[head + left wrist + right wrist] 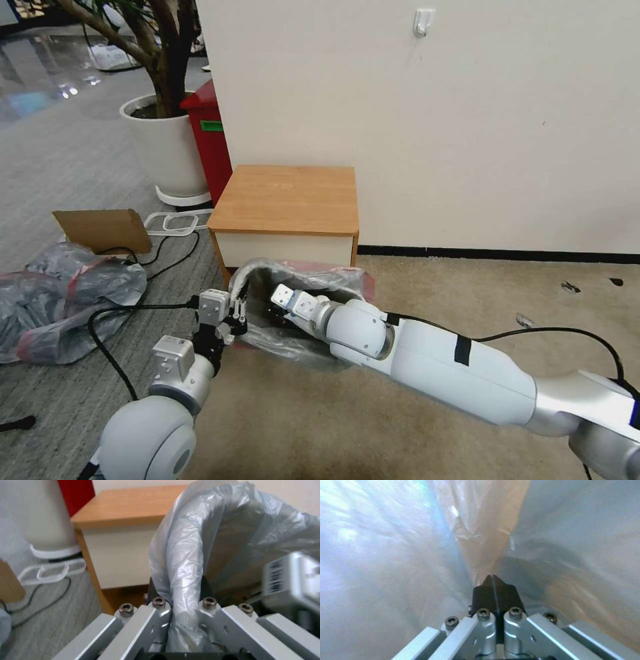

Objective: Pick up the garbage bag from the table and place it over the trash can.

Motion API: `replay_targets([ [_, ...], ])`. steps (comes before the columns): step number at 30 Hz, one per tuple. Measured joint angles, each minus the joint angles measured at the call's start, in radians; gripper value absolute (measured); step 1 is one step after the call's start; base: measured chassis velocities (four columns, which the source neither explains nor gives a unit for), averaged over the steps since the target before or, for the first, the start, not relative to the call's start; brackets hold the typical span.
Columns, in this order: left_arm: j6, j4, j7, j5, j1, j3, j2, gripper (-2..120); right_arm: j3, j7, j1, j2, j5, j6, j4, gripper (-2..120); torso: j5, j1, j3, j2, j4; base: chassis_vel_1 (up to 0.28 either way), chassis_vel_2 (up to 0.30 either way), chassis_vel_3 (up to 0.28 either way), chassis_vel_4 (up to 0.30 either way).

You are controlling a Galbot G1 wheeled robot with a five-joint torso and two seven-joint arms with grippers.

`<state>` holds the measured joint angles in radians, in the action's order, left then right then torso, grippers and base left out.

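1. Crinkly grey plastic with a pink-red rim: the garbage bag (pixel 303 313) now sits draped over the trash can (pixel 257 270), on the floor just in front of the table (pixel 287 200), whose top is bare.
2. My left gripper (pixel 180 597) pinches a bunched fold of the bag at the can's left rim.
3. My right gripper (pixel 493 590) is down inside the bag, its fingers pressed together on nothing.
4. I judge the film light, limp and slippery; it tears easily, so I'd grip the reinforced rim, not the thin wall.
5. Left of the table lie a heap of bags (pixel 63 307), cardboard (pixel 103 230), loose cables (pixel 127 313), a planter (pixel 167 150) and a red bin (pixel 210 137); the table front crowds the can's far side.
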<state>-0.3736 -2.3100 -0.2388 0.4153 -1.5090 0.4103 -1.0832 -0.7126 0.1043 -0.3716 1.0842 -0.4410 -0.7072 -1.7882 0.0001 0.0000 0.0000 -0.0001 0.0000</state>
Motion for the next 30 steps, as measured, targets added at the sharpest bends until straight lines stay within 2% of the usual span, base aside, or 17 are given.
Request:
replay_targets([
  [9, -0.021, 0.065, -0.088, 0.186, 0.045, -0.015, -0.039, 5, 0.042, -0.001, -0.031, -0.075, -0.067, 0.002, -0.096, 0, 0.0, 0.0, 0.0, 0.0, 0.0001, 0.0, 0.0, 0.0, 0.0],
  [12, -0.024, 0.095, -0.133, 0.281, 0.062, -0.019, -0.059, 5, 0.085, -0.002, -0.082, -0.133, -0.111, 0.009, -0.171, 0, 0.0001, 0.0, 0.0, 0.0, 0.0, 0.0, 0.0, 0.0, 0.0],
  [14, -0.024, 0.102, -0.143, 0.302, 0.064, -0.02, -0.064, 5, 0.105, -0.003, -0.106, -0.148, -0.116, 0.02, -0.192, 0, 0.0, 0.0, 0.0, 0.0, 0.0, 0.0, 0.0, 0.0, 0.0],
  [17, -0.024, 0.135, -0.172, 0.377, 0.065, -0.019, -0.095, 5, 0.265, -0.027, -0.257, -0.206, -0.106, 0.14, -0.273, 0, 0.0002, 0.0, 0.0, 0.0, 0.0, 0.0, 0.0, 0.0, 0.0],
  [19, -0.024, 0.142, -0.175, 0.388, 0.063, -0.019, -0.103, 5, 0.303, -0.027, -0.296, -0.215, -0.101, 0.17, -0.291, 0, -0.0001, 0.0, 0.0, 0.0, -0.0001, 0.0, 0.0, 0.0, 0.0],
  [22, -0.022, 0.17, -0.181, 0.403, 0.053, -0.023, -0.129, 5, 0.437, -0.016, -0.445, -0.238, -0.096, 0.271, -0.367, 0, 0.0, 0.0, 0.0, 0.0, -0.0002, 0.0, 0.0, 0.0, 0.0],
  [23, -0.022, 0.17, -0.181, 0.403, 0.053, -0.023, -0.129, 5, 0.437, -0.016, -0.445, -0.238, -0.096, 0.271, -0.367, 0, 0.0, 0.0, 0.0, 0.0, -0.0002, 0.0, 0.0, 0.0, 0.0],
  [25, -0.022, 0.176, -0.184, 0.411, 0.04, -0.028, -0.143, 5, 0.539, 0.014, -0.559, -0.228, -0.093, 0.321, -0.414, 0, 0.0, 0.0, 0.0, 0.0, 0.0, 0.0, 0.0, 0.0, 0.0],
  [26, -0.022, 0.176, -0.184, 0.411, 0.04, -0.028, -0.143, 5, 0.539, 0.014, -0.559, -0.228, -0.093, 0.321, -0.414, 0, 0.0, 0.0, 0.0, 0.0, 0.0, 0.0, 0.0, 0.0, 0.0],
  [29, -0.022, 0.17, -0.185, 0.418, -0.005, -0.032, -0.16, 5, 0.726, 0.042, -0.739, -0.15, -0.004, 0.399, -0.445, 0, 0.0, 0.0, 0.0, 0.0, 0.0, 0.0, 0.0, 0.0, 0.0],
  [30, -0.022, 0.17, -0.185, 0.418, -0.005, -0.032, -0.16, 5, 0.726, 0.042, -0.739, -0.15, -0.004, 0.399, -0.445, 0, 0.0, 0.0, 0.0, 0.0, 0.0, 0.0, 0.0, 0.0, 0.0],
])
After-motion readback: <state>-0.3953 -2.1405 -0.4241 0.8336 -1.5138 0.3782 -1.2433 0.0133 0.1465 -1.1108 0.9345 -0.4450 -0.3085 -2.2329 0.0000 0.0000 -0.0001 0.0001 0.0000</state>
